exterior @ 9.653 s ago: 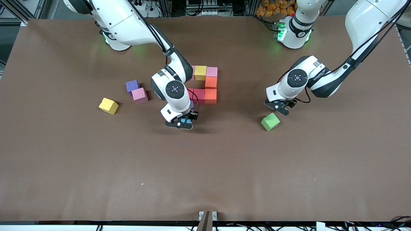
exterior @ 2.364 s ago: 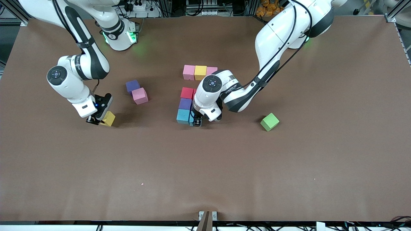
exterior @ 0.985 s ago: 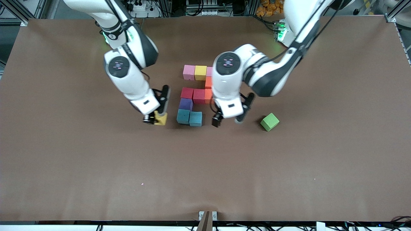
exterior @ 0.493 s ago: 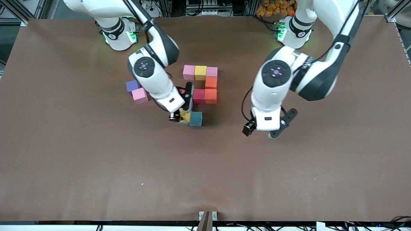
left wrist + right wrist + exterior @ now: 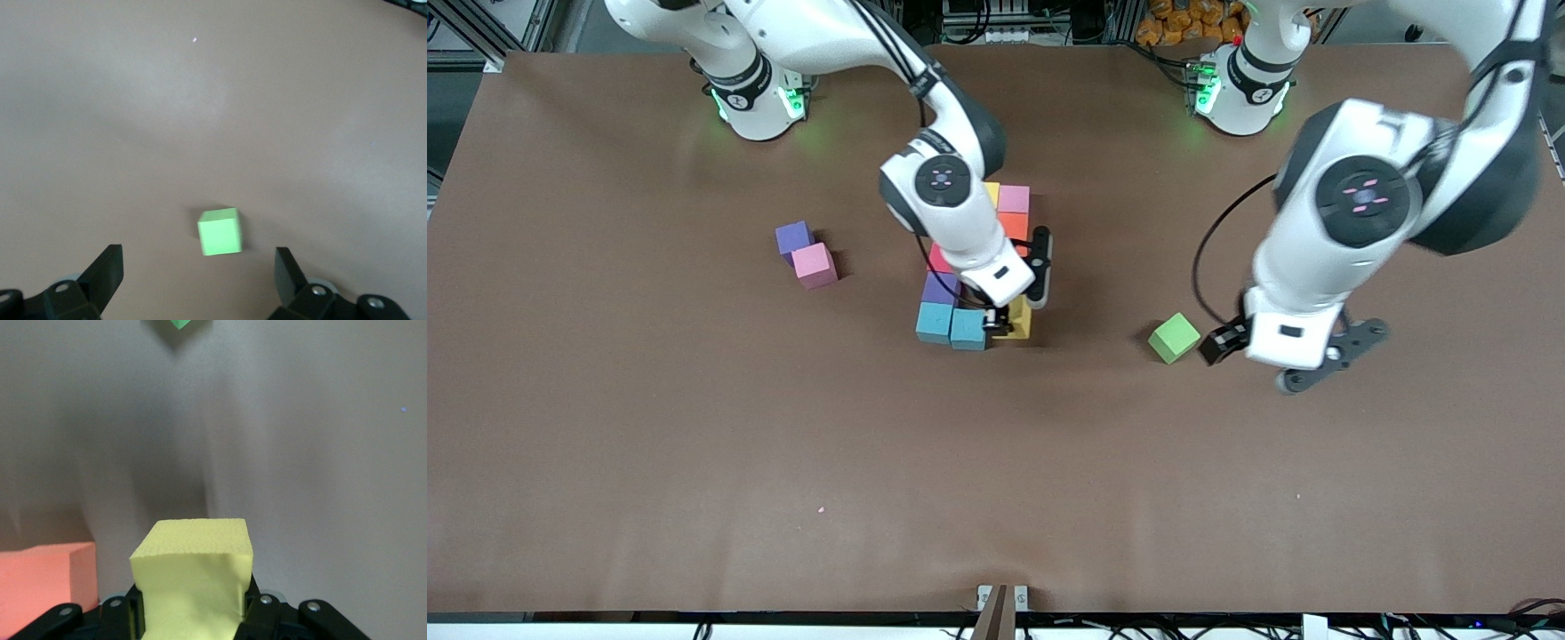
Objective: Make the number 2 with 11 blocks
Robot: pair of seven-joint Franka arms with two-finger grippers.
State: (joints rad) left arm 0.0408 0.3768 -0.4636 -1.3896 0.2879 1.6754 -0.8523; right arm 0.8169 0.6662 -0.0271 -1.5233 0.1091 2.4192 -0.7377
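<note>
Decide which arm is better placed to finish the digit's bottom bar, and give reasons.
Right: its gripper holds the yellow block beside the two blue blocks. The left gripper, open, hangs near the green cube.

Brown table (image 5: 694, 444) — coloured blocks (image 5: 951, 324) clustered midway, green cube (image 5: 1174, 338) apart.
</note>
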